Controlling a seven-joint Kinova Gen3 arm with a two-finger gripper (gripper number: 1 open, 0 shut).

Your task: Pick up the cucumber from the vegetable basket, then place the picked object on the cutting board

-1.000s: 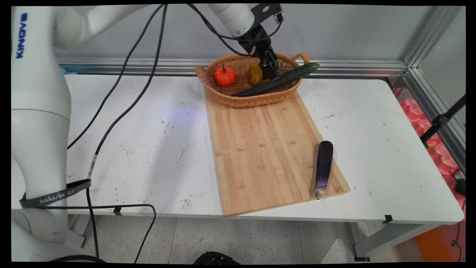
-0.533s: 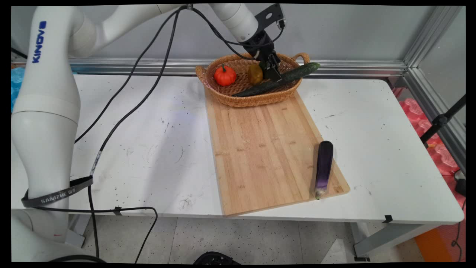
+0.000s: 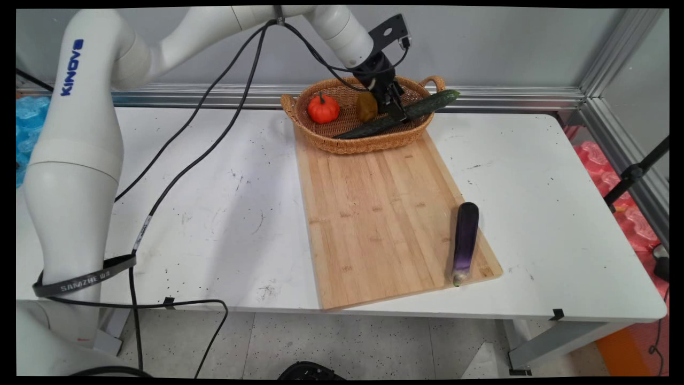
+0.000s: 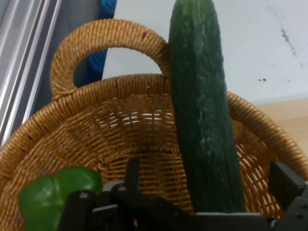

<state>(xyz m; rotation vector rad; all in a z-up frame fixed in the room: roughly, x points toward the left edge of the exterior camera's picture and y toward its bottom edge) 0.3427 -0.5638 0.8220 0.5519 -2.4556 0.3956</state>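
Note:
My gripper (image 3: pixel 399 112) hangs low inside a woven basket (image 3: pixel 368 143) at the table's back. It is open and straddles a long dark green cucumber (image 3: pixel 427 106) that lies across the basket and sticks out over its right rim. In the hand view the cucumber (image 4: pixel 204 120) runs up between my two fingers (image 4: pixel 287 183) with a gap on each side. A green pepper (image 4: pixel 55 197) sits at the back right of the basket (image 4: pixel 110 86). An orange pumpkin (image 3: pixel 323 108) and a brownish-yellow pepper (image 3: pixel 366 106) lie left of the gripper.
A wooden cutting board (image 3: pixel 374 214) stretches from the basket toward the near edge. A purple eggplant (image 3: pixel 465 240) lies along its right edge. Black cables hang over the table's left half. A metal rail and wall stand right behind the basket.
The gripper has shifted slightly right and down over the cucumber inside the basket. The vegetables have not moved.

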